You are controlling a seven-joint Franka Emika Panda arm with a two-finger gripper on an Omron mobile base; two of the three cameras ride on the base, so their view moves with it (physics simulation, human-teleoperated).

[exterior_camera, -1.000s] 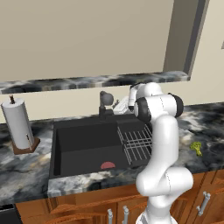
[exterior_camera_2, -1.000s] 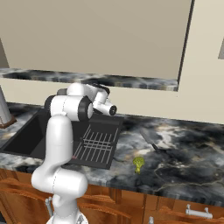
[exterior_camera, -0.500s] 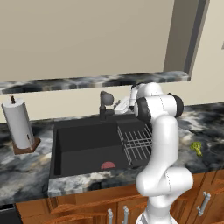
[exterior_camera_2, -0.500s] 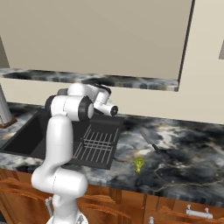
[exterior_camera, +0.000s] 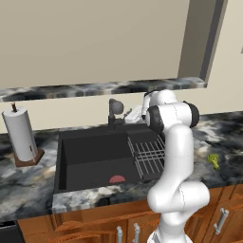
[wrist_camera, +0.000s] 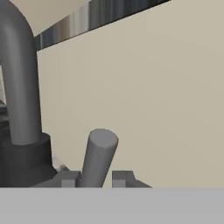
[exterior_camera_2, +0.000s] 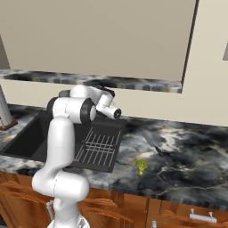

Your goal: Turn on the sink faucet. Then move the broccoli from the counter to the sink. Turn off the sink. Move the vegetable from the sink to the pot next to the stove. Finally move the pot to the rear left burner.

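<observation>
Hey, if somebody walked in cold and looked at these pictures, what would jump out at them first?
Probably the white arm rising in front of the dark sink, reaching toward the faucet at the back rim. In the hand view the gripper sits right at the grey faucet lever, with the curved spout beside it. Next, the small green broccoli lying alone on the marbled counter, to the right of the sink's wire rack.
</observation>
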